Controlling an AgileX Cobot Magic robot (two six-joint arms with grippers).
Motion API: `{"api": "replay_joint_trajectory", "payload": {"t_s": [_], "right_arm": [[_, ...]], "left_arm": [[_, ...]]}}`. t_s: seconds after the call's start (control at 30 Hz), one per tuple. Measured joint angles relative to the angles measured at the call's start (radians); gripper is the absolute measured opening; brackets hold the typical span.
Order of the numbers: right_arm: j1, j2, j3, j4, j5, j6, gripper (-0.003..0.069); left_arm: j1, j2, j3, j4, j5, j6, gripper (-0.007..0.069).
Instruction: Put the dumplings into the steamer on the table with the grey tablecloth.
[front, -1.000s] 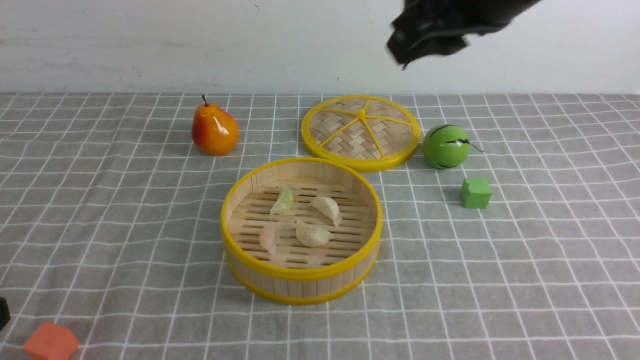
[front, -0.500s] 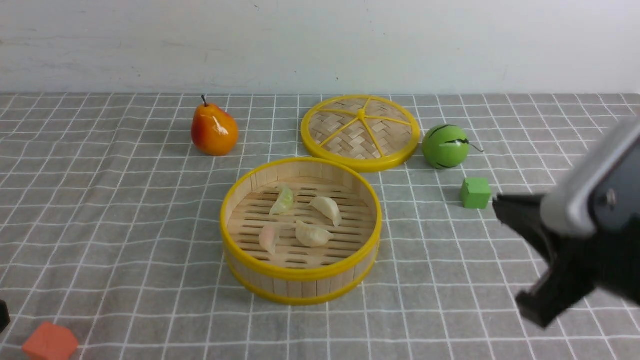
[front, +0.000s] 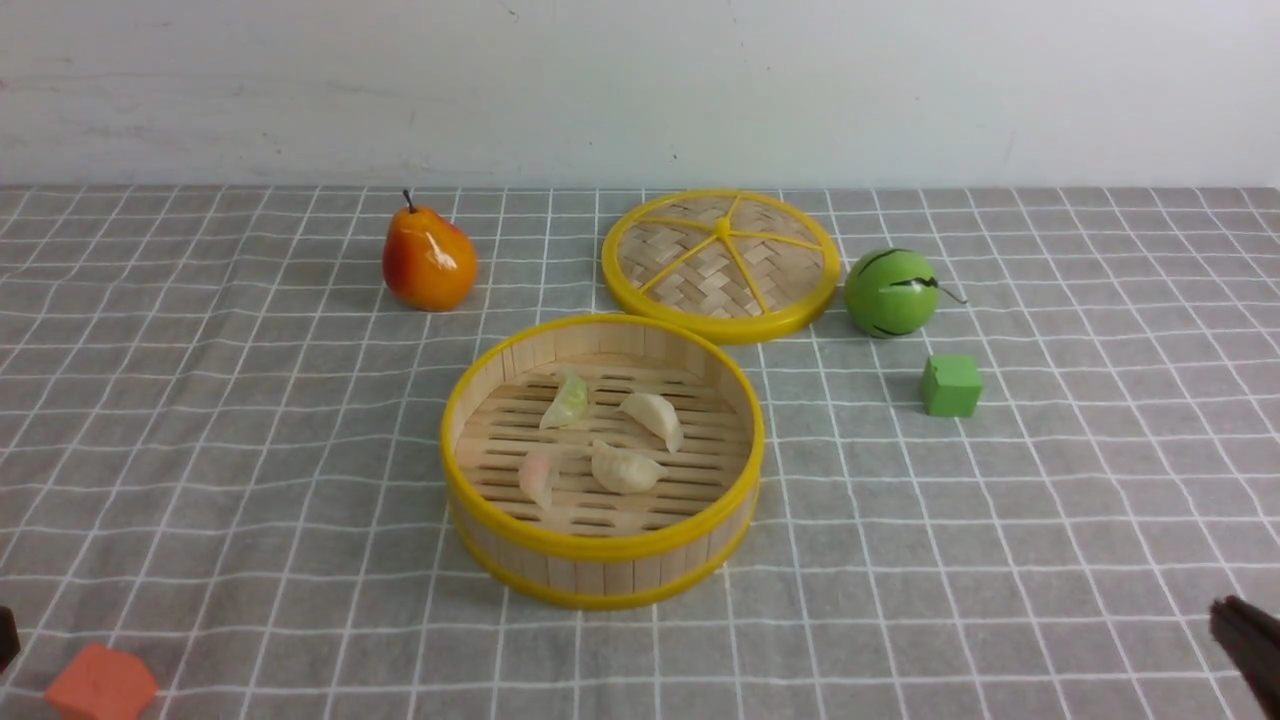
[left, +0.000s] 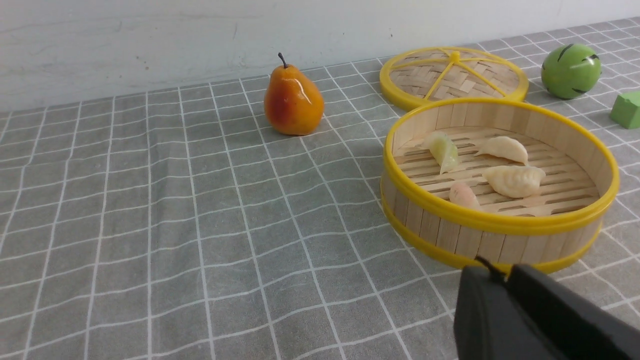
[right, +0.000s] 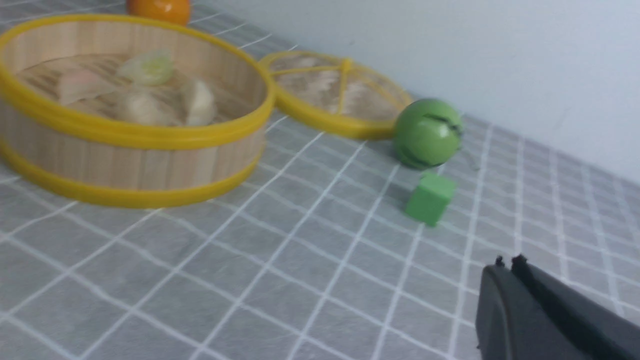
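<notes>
Nearest me, my left gripper (left: 492, 272) and right gripper (right: 505, 267) sit low at the corners, both closed and empty. Mid-surface stands the steamer (front: 600, 560), holding four dumplings (front: 625, 467): pale crescents, two cream, one green, one pink, long axes pointing different ways. Beyond lies the lid (front: 722, 265).
</notes>
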Motion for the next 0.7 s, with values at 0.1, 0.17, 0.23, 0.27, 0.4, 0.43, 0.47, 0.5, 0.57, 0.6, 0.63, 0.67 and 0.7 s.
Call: {"api": "replay_joint_trajectory", "payload": {"t_s": [0.1, 0.17, 0.23, 0.27, 0.4, 0.43, 0.47, 0.5, 0.57, 0.6, 0.63, 0.67, 0.7], "right_arm": [[-0.057, -0.144, 0.003, 0.015, 0.150, -0.040, -0.0013], [-0.104, -0.266, 0.004, 0.012, 0.289, -0.043, -0.0011], [-0.149, -0.390, 0.004, -0.024, 0.426, -0.001, -0.0011], [-0.166, -0.421, 0.005, -0.049, 0.477, 0.022, -0.0011], [-0.236, -0.513, 0.005, -0.171, 0.648, 0.265, -0.0011], [-0.252, -0.517, 0.005, -0.194, 0.695, 0.349, -0.0011], [-0.259, -0.517, 0.005, -0.201, 0.709, 0.386, -0.0011], [-0.266, -0.517, 0.003, -0.210, 0.722, 0.436, -0.0010], [-0.272, -0.517, 0.001, -0.220, 0.732, 0.491, -0.0008], [-0.272, -0.517, 0.000, -0.221, 0.735, 0.499, -0.0008], [-0.272, -0.517, 0.000, -0.223, 0.738, 0.504, -0.0007], [-0.272, -0.517, 0.000, -0.223, 0.738, 0.507, -0.0006], [-0.272, -0.517, 0.000, -0.225, 0.739, 0.510, -0.0005]], "left_arm": [[0.000, 0.000, 0.000, 0.000, 0.006, 0.000, 0.0055], [0.000, 0.000, 0.000, 0.000, 0.010, 0.000, 0.0057], [0.000, 0.000, 0.000, 0.000, 0.013, 0.000, 0.0059], [0.000, 0.000, 0.000, 0.000, 0.013, 0.000, 0.0059], [0.000, 0.000, 0.000, 0.000, 0.016, 0.000, 0.0064], [0.000, 0.000, 0.000, 0.000, 0.016, 0.000, 0.0066], [0.000, 0.000, 0.000, 0.000, 0.016, 0.000, 0.0066], [0.000, 0.000, 0.000, 0.000, 0.018, 0.000, 0.0067], [0.000, 0.000, 0.000, 0.000, 0.018, 0.000, 0.0069], [0.000, 0.000, 0.000, 0.000, 0.018, 0.000, 0.0070], [0.000, 0.000, 0.000, 0.000, 0.018, 0.000, 0.0071], [0.000, 0.000, 0.000, 0.000, 0.018, 0.000, 0.0070], [0.000, 0.000, 0.000, 0.000, 0.018, 0.000, 0.0071]]}}
